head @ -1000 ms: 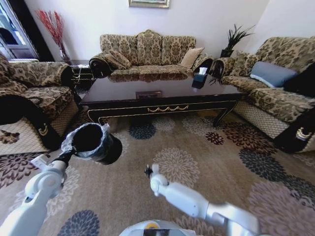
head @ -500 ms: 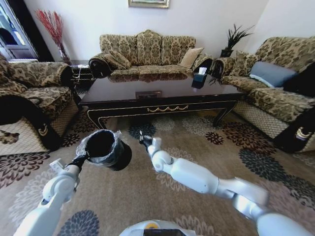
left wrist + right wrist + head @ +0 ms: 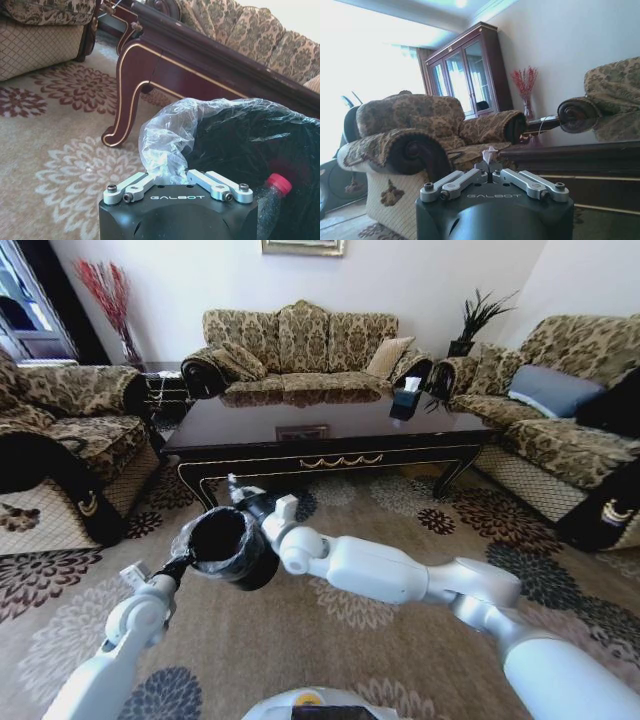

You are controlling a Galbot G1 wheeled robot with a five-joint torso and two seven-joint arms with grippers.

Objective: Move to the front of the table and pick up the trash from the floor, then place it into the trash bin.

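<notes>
The left gripper (image 3: pixel 178 566) is clamping the bagged rim of the trash bin (image 3: pixel 225 545) and holding it off the floor (image 3: pixel 400 640) at about 8 o'clock from the middle of the head view, just in front of the table (image 3: pixel 330 430); in the left wrist view its fingers (image 3: pixel 131 186) are pinching the crinkly bag (image 3: pixel 165 142), and a clear bottle with a red cap (image 3: pixel 278 183) is lying inside the bin. The right gripper (image 3: pixel 243 498) is reaching across from 4 o'clock, forearm stretched toward 10 o'clock, hovering at the bin's far rim; in the right wrist view its fingers (image 3: pixel 457 181) are closing narrowly on a small pale scrap of trash (image 3: pixel 489 155). The main risk, as I judge it, is a miss: the gripper is sitting near the rim, not over the middle of the mouth, so a release could drop the scrap outside, or it could cling to the bag. The rim grip is mostly on thin plastic, so the tilted bin could slip.
</notes>
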